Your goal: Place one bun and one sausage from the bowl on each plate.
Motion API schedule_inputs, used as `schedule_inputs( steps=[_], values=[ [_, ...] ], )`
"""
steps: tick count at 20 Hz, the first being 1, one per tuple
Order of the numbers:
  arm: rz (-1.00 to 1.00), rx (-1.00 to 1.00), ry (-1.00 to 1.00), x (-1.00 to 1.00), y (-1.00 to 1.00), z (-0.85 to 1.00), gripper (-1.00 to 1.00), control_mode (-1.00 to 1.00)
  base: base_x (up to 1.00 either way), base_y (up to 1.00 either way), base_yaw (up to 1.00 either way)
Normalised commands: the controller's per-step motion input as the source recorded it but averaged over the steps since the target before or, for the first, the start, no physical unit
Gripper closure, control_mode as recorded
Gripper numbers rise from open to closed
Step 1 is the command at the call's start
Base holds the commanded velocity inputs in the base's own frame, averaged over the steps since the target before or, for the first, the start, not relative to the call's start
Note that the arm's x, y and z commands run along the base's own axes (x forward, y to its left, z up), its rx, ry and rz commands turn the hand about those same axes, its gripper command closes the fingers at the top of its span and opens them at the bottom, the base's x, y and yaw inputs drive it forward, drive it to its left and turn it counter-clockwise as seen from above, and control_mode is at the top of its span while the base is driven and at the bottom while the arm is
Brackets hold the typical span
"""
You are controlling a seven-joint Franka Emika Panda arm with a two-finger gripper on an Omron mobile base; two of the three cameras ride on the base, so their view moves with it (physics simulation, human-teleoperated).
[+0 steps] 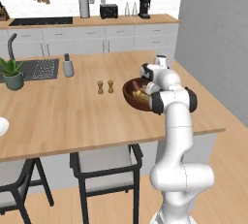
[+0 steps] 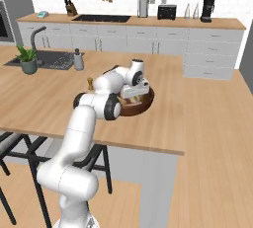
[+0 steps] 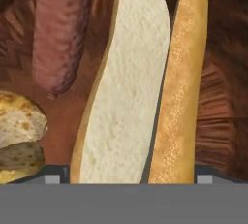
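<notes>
Gripper (image 2: 134, 93) is down inside the wooden bowl (image 1: 129, 93), at the right near corner of the island counter (image 1: 72, 106), so the hand is directly over the food, not beside it

Hand view: split bun (image 3: 140, 87) sits dead centre, running lengthwise from bottom to top of frame, pale cut face on the left half, golden crust on the right. The two fingertips (image 3: 54, 175) sit at the bottom corners, one either side of the bun's lower end, so its long axis runs across the line between the fingers: good for closing across the narrow width

Jaws look wide apart, straddling the bun, no contact I can confirm, so not gripping yet by my read (whether they're starting to close, can't tell from the frames)

Sausage (image 3: 60, 29) lies parallel, left of the bun with a strip of bowl floor between. A round crusty roll (image 3: 19, 131) at lower left, close to the left fingertip: could get nudged

Plates: edge of a white one at the left edge of the left base view, on the counter
</notes>
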Motion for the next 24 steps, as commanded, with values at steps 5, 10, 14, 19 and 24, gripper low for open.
schedule_inputs(
  steps=[5, 10, 14, 19, 24],
  values=[
    [0.01, 0.05, -0.40, -0.77, 0.24, 0.48, 1.00, -1.00, 0.00, 0.00, 0.00],
    [0.05, 0.02, -0.07, -1.00, 1.00, 0.21, 1.00, -1.00, 0.00, 0.00, 0.00],
    [0.02, 0.04, -0.22, -1.00, 0.78, 0.37, 1.00, -1.00, 0.00, 0.00, 0.00],
    [0.00, 0.05, -0.36, -0.57, -0.06, 1.00, 1.00, -1.00, 0.00, 0.00, 0.00],
    [0.00, -0.02, -0.10, -0.30, -0.29, 1.00, 1.00, -1.00, 0.00, 0.00, 0.00]
  ],
)
